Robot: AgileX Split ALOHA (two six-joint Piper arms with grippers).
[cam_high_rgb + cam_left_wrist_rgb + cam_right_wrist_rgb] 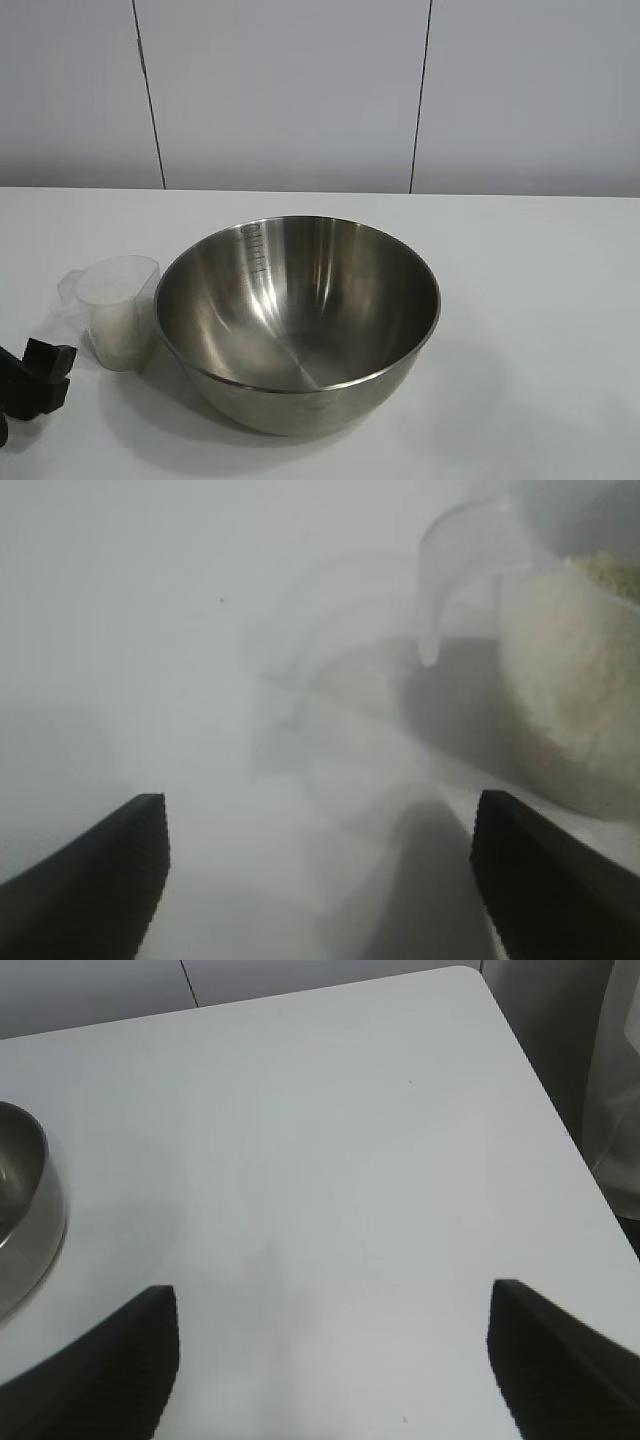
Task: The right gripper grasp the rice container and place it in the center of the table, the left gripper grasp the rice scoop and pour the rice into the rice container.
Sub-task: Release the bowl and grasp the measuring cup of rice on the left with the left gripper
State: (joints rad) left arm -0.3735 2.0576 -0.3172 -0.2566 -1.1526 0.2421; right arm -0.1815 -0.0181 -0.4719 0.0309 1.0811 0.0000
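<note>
I see the rice container (pixel 297 320) sitting upright about mid-table (pixel 540 300), slightly toward the near edge, steel inside bare, with faint measuring marks on its far inner wall. The rice scoop (pixel 118 310) stands upright just beside the container's left side, toward the table's left edge; I cannot tell if the two touch. Its handle points left and away from the bowl. The rice (pixel 117 335) fills the lower part of the scoop, white through the frosted wall.

My left gripper (pixel 38 378) is low at the near left corner of the table, just short of the scoop and not touching it. In the left wrist view its claw (pixel 318 880) stands wide apart with nothing between the fingers (pixel 110 880); the scoop (pixel 560 680) sits ahead and off to one side, its handle hanging over the table (pixel 150 630), the grains (pixel 565 700) visible inside.

My right gripper (pixel 335 1360) does not show in the exterior view. From its wrist camera the claw is spread apart, holding nothing, over bare table (pixel 350 1140) toward the right side. The container's rim (pixel 25 1210) shows at the side of that view, well apart from the fingers (pixel 560 1360), and the table's far right corner is visible ahead.
</note>
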